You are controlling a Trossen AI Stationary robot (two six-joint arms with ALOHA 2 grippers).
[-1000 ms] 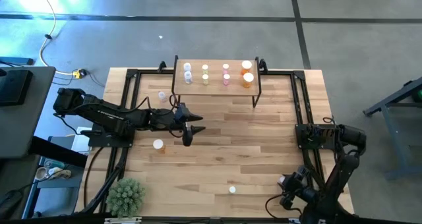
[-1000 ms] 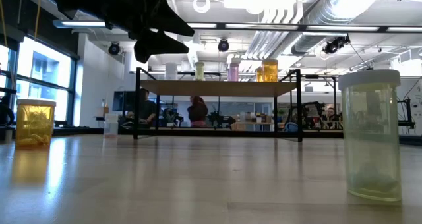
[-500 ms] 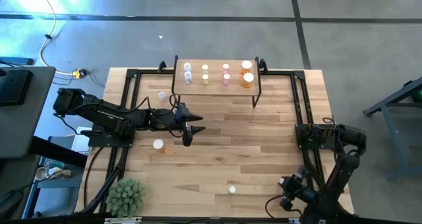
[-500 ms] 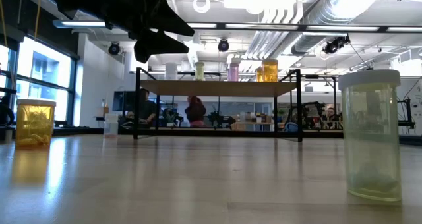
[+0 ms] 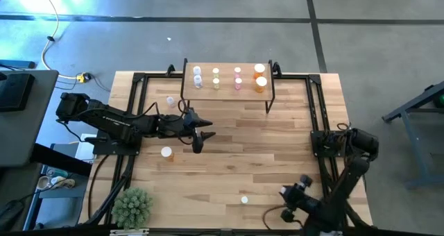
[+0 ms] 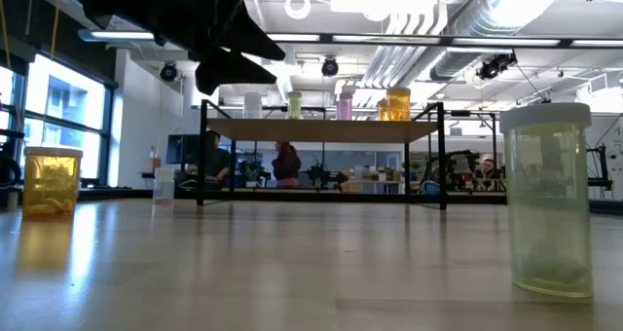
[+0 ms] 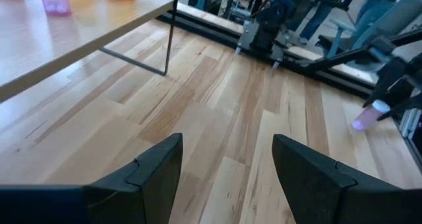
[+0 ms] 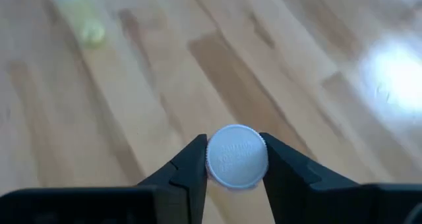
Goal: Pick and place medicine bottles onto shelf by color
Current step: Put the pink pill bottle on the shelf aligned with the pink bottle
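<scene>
Right claw [image 8: 236, 163]: you have it pinching a white-capped bottle [image 8: 237, 156] between both fingers, seen cap-on in the right wrist view. The bottle's tint is hidden under the cap. In the high view this claw [image 5: 297, 193] sits near the surface's front edge, toward the right front corner.

Left claw [image 7: 227, 168]: your fingers are spread and hold nothing. In the high view it hangs [image 5: 199, 137] over the left half of the surface, just in front of the shelf's left end; the low view shows it raised clear of the wood.

Shelf [image 5: 227, 91]: stands at the middle of the surface's back edge on thin black legs. You will find four columns of bottles on its top: bluish-clear bottles [image 5: 198, 76] at the left end, then pale yellow bottles [image 5: 216, 78], pink bottles [image 5: 238, 78], and the larger orange bottles [image 5: 260, 76] at the right end.

Loose bottles on the surface: one small bottle [image 5: 170, 101] stands by the shelf's left legs. One orange bottle [image 5: 166, 153] stands toward the left edge, near the left claw. One pale yellow bottle [image 5: 244, 200] stands near the front edge, beside the right claw; the low view shows it upright [image 6: 545, 199].

Other items: a small green plant [image 5: 132, 206] occupies the left front corner of the surface [image 5: 263, 149].
</scene>
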